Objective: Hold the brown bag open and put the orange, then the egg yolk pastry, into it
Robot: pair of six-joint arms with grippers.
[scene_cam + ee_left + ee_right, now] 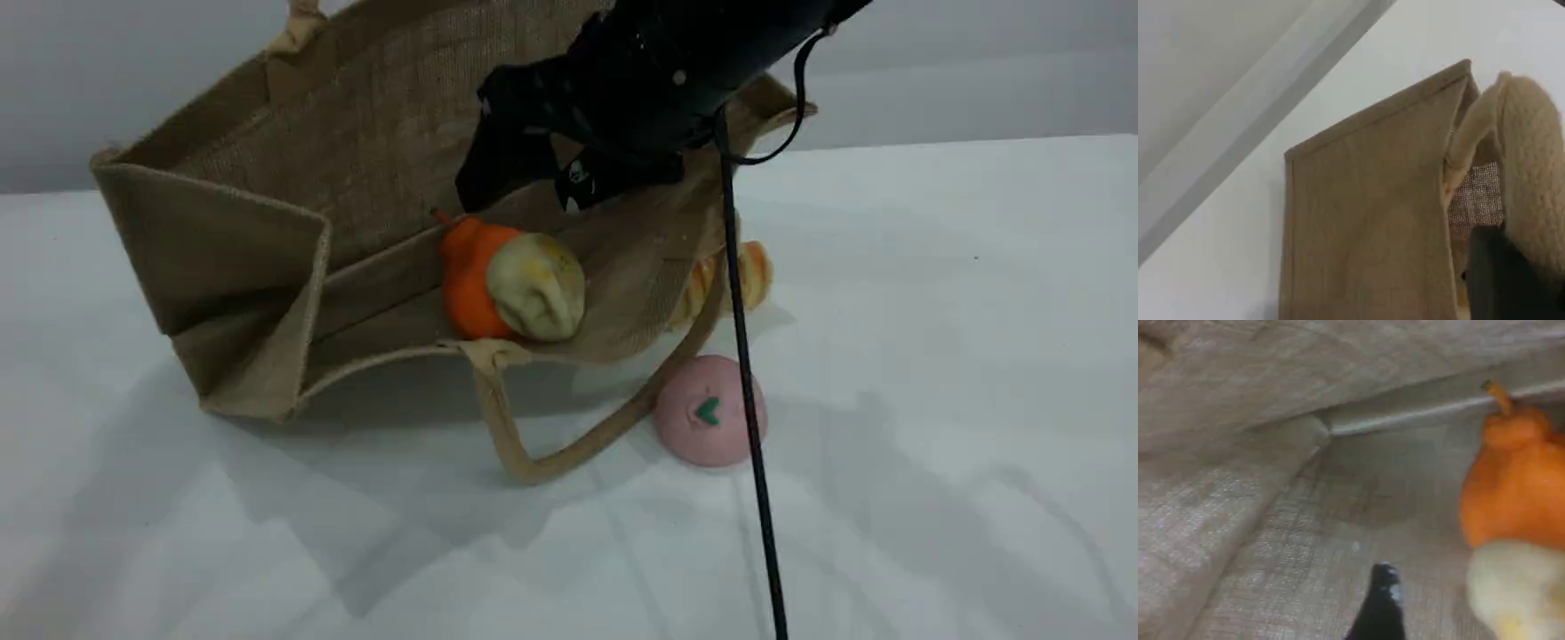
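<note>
The brown bag point(267, 222) lies on its side with its mouth held open toward the camera. Inside it the orange point(467, 284) rests on the lower wall, and the egg yolk pastry point(538, 284) leans against its front. My right gripper point(533, 187) hangs just above them, open and empty. In the right wrist view the orange point(1515, 487) and the pastry point(1515, 593) sit to the right of my fingertip point(1381, 607). In the left wrist view my left gripper point(1501, 280) is shut on the bag's upper handle point(1531, 173).
A pink ball with a green mark point(707, 413) sits on the white table by the bag's lower handle point(569, 453). A striped bread roll point(751, 271) peeks out behind the bag's right edge. A black cable point(751, 418) hangs down in front.
</note>
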